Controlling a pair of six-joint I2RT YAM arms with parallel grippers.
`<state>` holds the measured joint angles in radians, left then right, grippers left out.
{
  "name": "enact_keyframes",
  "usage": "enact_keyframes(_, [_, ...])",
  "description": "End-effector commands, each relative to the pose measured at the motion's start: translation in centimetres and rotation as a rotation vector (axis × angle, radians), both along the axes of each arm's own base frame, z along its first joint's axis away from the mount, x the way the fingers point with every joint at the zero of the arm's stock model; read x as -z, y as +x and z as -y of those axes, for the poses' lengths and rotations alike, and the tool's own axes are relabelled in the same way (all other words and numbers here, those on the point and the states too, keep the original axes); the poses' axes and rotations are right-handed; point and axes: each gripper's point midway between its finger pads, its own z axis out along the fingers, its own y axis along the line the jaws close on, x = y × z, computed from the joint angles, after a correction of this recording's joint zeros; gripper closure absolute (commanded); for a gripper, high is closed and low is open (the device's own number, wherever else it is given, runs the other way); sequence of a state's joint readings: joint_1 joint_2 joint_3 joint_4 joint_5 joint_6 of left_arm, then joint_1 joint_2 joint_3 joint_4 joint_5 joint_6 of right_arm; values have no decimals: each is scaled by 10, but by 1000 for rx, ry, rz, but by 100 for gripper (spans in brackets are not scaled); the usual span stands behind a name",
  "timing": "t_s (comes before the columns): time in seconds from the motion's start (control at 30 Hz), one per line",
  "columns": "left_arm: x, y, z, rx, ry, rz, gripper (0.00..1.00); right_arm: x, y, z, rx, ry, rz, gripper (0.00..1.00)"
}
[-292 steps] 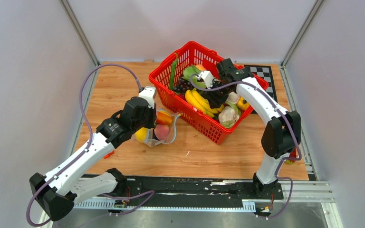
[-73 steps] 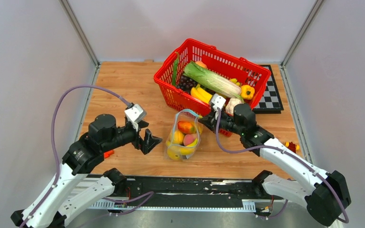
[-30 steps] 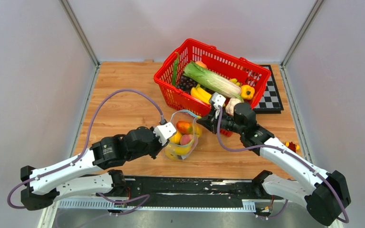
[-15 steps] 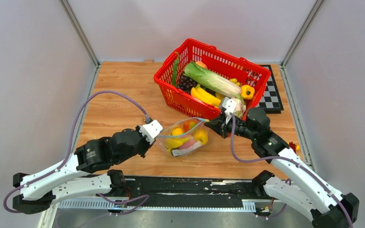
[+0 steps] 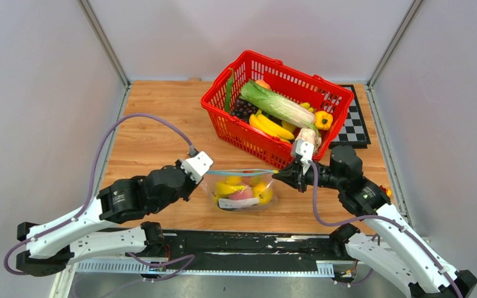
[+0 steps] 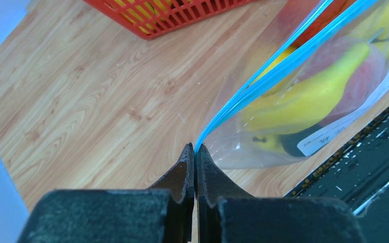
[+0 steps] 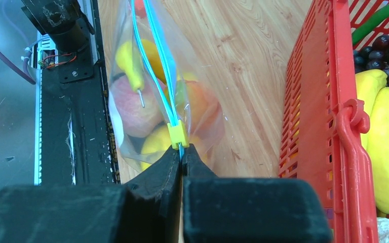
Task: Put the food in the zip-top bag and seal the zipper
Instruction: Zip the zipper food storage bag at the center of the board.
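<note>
- While both claws are clenched on opposite ends of the zipper (image 5: 242, 171), the zip-top bag (image 5: 242, 194) sags between them near the front edge of the table (image 5: 155, 124), just beyond the black base rail (image 5: 254, 243). The food (image 5: 243, 189) is inside the bag. I cannot tell whether the bag bottom rests on the wood.
- Left gripper (image 6: 194, 149): the jaws are closed flat on the extreme left tip of the teal strip. Risk: only thin film is held, so the weight of the food may pull it out of the pinch.
- Right gripper (image 7: 181, 149): the jaws are closed on the right end, directly behind the yellow slider (image 7: 178, 135). Risk: both wrist views show the two tracks apart along most of their length, so the mouth is judged unsealed. Neither claw grasps the slider, and tension alone is unlikely to close the bag.
- Risk: if the strip goes slack, the banana (image 6: 304, 96) and peach (image 7: 131, 104) sit high enough to press the tracks apart. Too much tension may tear the film.
- Obstruction: the red basket (image 5: 223, 118) stands just behind the right gripper, leaving little room for movement away from the arms.
- Cabbage (image 5: 279, 105): lies in the basket and is not involved.
- Checkerboard (image 5: 351, 127): lies at the far right, well clear.
</note>
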<state>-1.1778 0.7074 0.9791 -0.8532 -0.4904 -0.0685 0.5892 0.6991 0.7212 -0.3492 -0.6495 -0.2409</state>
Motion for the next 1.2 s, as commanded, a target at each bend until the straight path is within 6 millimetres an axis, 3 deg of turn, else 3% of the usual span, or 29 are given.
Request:
enact_keyframes(0.0, [0,13,-9,-81,63,33,100,-29,-4,-2,-30,67,65,100])
enact_keyframes(0.13, [-1,18,0,-91,38,42,100,-20,0,-6,-45,36,13,100])
enact_keyframes(0.17, [-2,19,0,-102,29,48,96,-15,2,-7,-44,22,-5,100])
enact_keyframes(0.3, [-13,20,7,-91,-30,62,72,-10,7,-11,-45,11,-37,100])
enact_keyframes(0.4, [-27,16,19,-38,-92,65,41,-12,8,-14,-51,24,-41,100])
enact_keyframes(0.53, [-48,7,43,82,-175,65,26,-15,8,-15,-52,34,-44,100])
enact_keyframes(0.83, [-100,-11,103,346,-307,88,18,-15,7,-14,-49,40,-45,100])
enact_keyframes(1.17, [-84,-15,180,569,-287,68,19,-16,3,-15,-76,48,-30,100])
